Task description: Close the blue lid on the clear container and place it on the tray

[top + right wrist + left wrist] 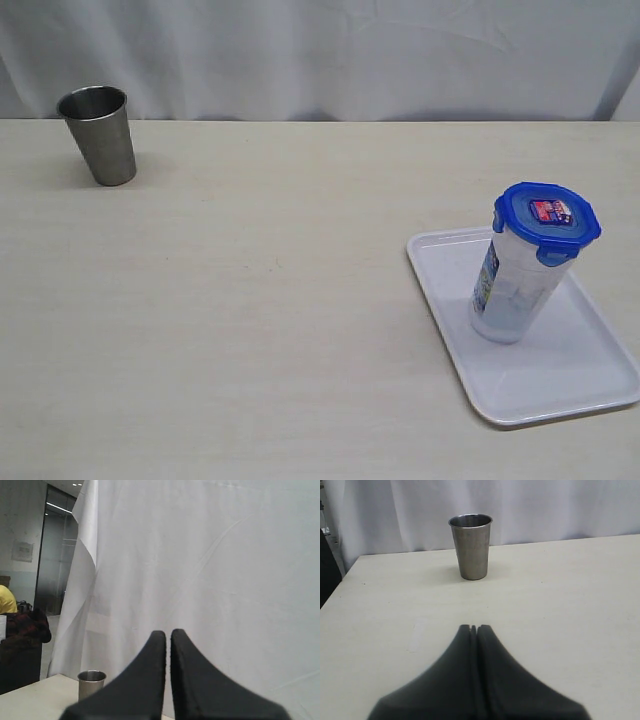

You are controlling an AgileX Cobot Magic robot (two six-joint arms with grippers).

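The clear container (515, 285) stands upright on the white tray (580, 370) at the right of the table, with the blue lid (547, 222) seated on its rim. Neither arm shows in the exterior view. In the left wrist view my left gripper (474, 628) is shut and empty, low over the bare tabletop and pointing toward the steel cup. My right gripper (168, 633) is also shut with nothing between its fingers; it is raised and faces the white curtain. The container, lid and tray do not appear in either wrist view.
A steel cup (98, 134) stands at the far left of the table near the curtain; it also shows as a cup (470, 545) ahead of the left gripper and a cup (91, 683) low in the right wrist view. A white curtain (320, 50) backs the table.
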